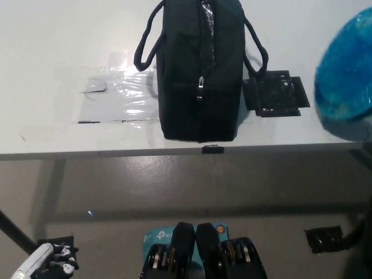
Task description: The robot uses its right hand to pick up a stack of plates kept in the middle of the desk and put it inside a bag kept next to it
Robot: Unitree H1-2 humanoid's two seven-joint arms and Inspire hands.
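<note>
Plates (344, 75), a blue stack seen blurred, hang at the right edge above the desk (58, 46), well right of the bag (200, 70). The right hand is out of sight, so its hold cannot be told. The bag stands on the desk beside a black mat (276, 94). The left hand (43, 263) rests low at the lower left, fingers curled.

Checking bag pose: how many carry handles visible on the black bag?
2. One handle loops off the black bag at picture left, one handle at picture right. None seem hidden.
</note>
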